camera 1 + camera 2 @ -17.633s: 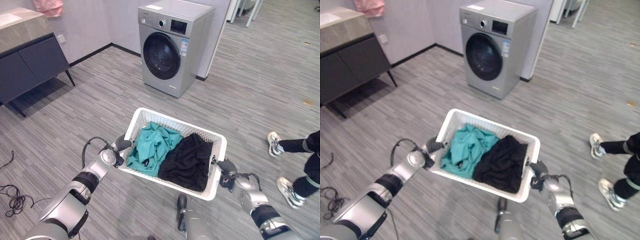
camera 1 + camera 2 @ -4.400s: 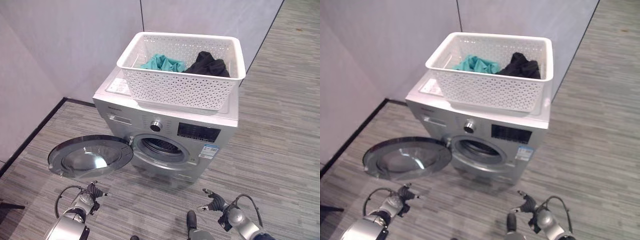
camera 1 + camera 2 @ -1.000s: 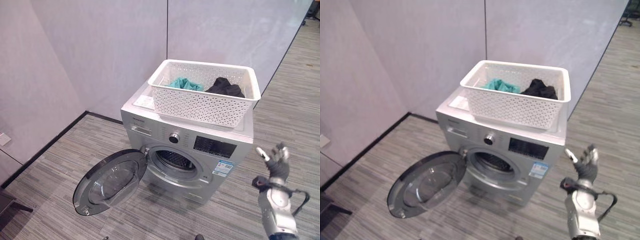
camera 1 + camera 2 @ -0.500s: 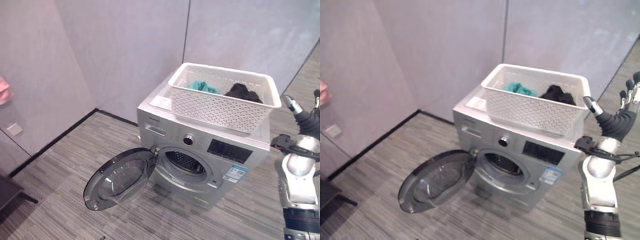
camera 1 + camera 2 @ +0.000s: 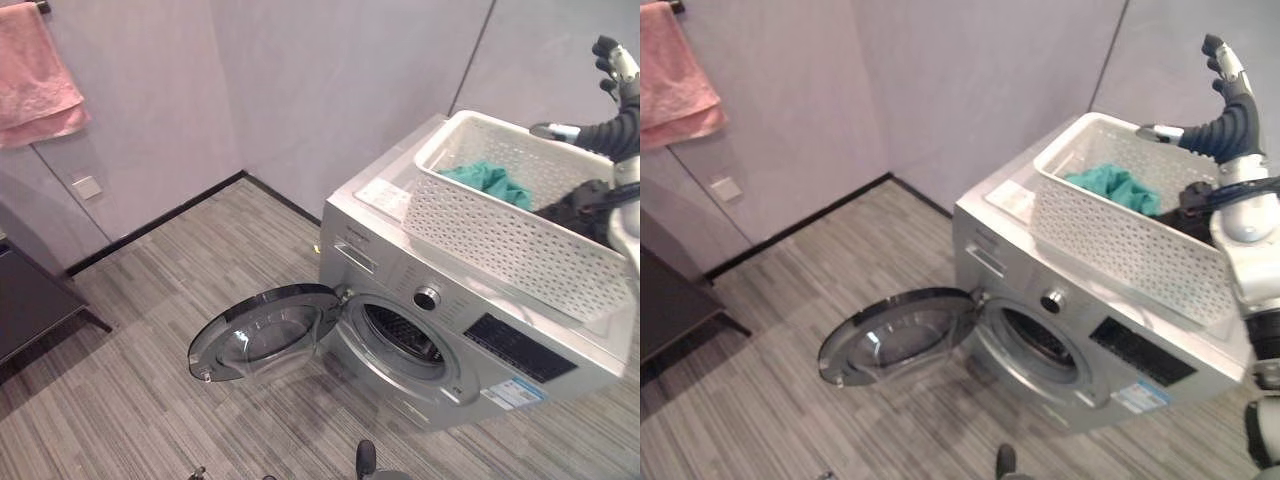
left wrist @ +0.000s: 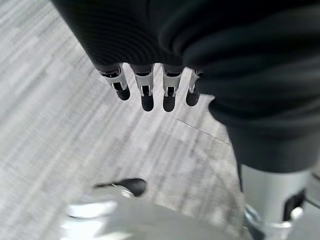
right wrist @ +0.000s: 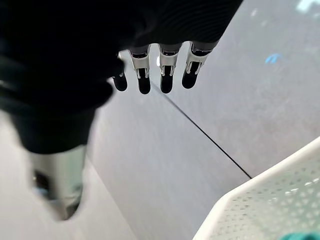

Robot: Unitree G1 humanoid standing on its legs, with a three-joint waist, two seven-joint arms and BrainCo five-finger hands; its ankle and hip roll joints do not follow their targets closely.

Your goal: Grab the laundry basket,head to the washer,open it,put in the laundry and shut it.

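Right hand raised, left hand lowered, fingers straight.

White perforated laundry basket sits on top of the silver washer at the right, holding teal laundry plus something black. The washer's round door hangs wide open at lower centre.

No words or numbers can be read. The silver-grey front-loading washing machine has a small blue-and-white sticker on its front and a white paper label on top, both too small to read.
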